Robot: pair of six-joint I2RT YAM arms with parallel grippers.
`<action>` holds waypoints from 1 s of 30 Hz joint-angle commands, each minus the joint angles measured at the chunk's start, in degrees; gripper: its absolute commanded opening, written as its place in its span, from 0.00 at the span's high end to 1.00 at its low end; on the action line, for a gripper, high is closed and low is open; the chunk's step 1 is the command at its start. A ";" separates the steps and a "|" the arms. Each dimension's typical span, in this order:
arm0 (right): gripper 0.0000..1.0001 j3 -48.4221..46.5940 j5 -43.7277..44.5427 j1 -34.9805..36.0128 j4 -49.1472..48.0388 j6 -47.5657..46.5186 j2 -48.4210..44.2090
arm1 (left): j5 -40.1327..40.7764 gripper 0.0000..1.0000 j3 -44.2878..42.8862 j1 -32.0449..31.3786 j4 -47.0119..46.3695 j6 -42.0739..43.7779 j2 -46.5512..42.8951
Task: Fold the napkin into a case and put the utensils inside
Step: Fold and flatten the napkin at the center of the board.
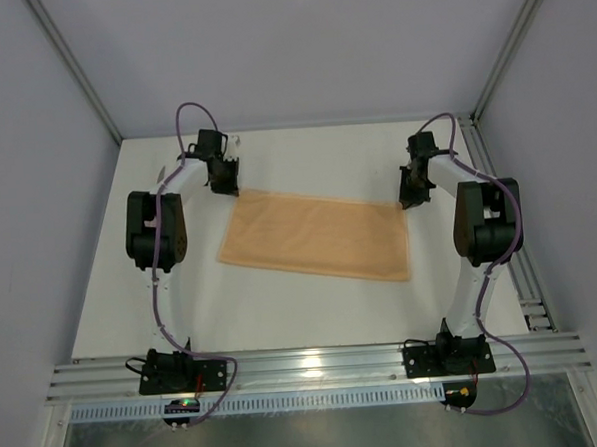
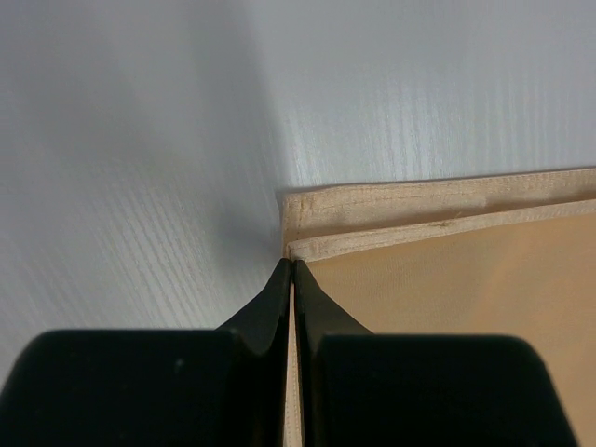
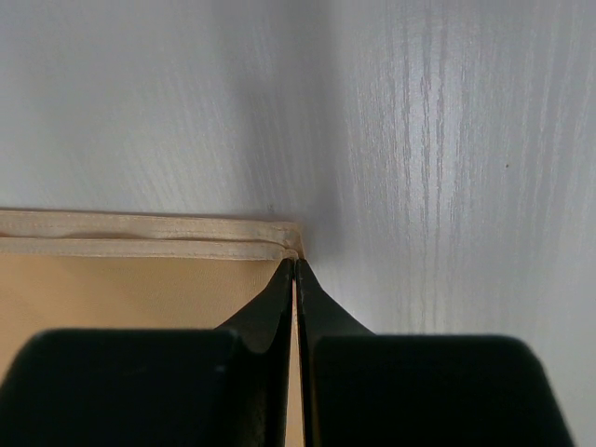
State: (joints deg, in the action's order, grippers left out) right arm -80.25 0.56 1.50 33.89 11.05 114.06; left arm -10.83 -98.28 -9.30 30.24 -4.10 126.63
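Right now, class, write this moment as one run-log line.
napkin: two layers, flat on table | left gripper: shut on far-left corner | right gripper: shut on far-right corner | utensils: mostly hidden behind left arm

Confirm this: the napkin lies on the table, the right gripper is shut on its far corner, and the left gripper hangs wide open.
Wrong on one count: the left gripper is shut too, pinching the napkin's other far corner, as the left wrist view shows. The rest stands.
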 commanded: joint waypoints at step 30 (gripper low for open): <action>0.97 33.39 -8.91 24.26 -7.52 18.30 -29.60 | 5.54 0.95 26.02 -7.22 18.11 12.45 -24.85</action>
State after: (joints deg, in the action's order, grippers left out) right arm -49.30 -6.55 26.24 31.81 24.29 84.90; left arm -9.76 -75.18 -17.58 47.75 5.61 100.84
